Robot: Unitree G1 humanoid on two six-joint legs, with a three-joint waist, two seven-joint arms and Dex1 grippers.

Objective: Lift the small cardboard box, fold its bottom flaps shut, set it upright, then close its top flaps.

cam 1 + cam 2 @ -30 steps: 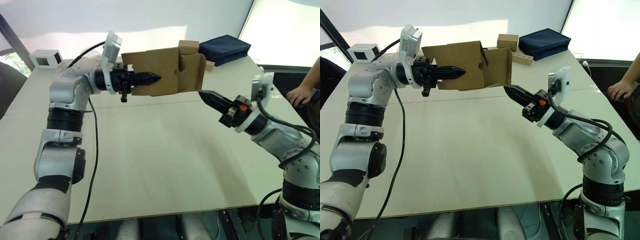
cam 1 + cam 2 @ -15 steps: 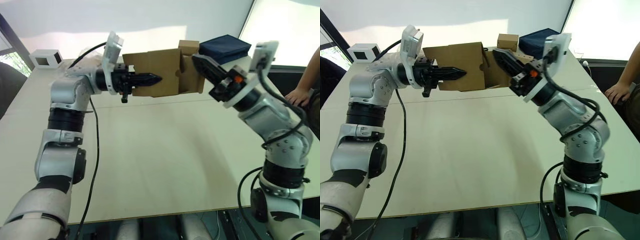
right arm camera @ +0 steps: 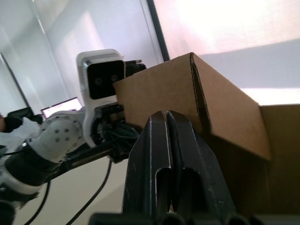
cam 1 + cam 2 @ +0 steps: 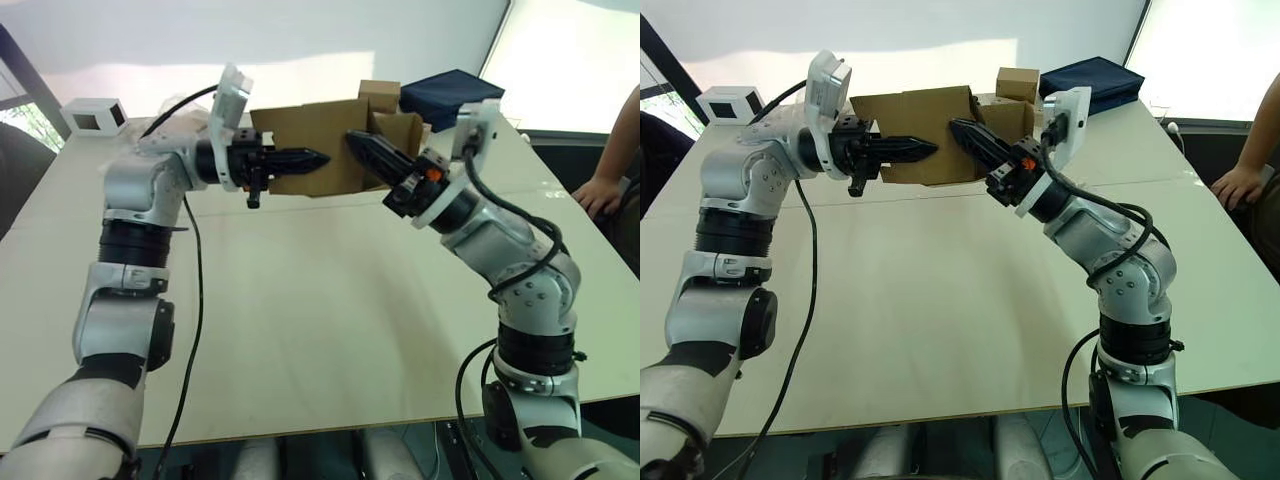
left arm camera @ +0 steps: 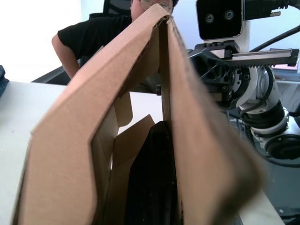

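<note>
Our left tool is clamped on a wall of the small cardboard box, holding it in the air above the far part of the bench so its open flaps stay reachable. Our right tool, fingers pressed together and gripping nothing, pokes against the box's right end, we judge to push a flap inward.

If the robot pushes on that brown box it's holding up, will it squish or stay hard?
It will probably bend. The small cardboard box looks like thin, hollow cardboard, and the left wrist view shows its walls leaning together. It seems light: the left gripper alone holds it in the air by one wall. The right gripper, closed, should swing loose flaps easily.
</note>
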